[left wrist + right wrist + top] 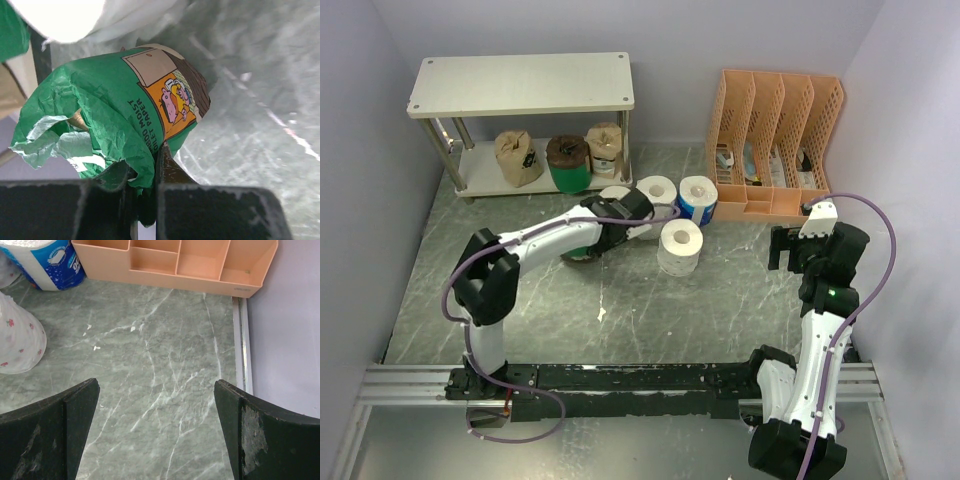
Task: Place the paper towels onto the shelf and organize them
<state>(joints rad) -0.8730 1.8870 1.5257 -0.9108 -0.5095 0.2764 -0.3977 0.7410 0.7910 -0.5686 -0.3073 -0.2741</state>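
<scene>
One green roll [115, 100] is gripped by the left claw [147, 172]; the right claw [156, 390] is open. Three rolls [568, 160] are shelved, four set on the surface [620, 320].

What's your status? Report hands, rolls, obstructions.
Left hand shut on green roll. Right hand open, empty. Three rolls on shelf, lower tier. White rolls beside left hand.

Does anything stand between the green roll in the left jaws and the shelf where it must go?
Nothing visible stands on the table between the green-wrapped roll and the shelf. Three rolls already occupy the middle and right of its lower board; its top board is bare.
</scene>
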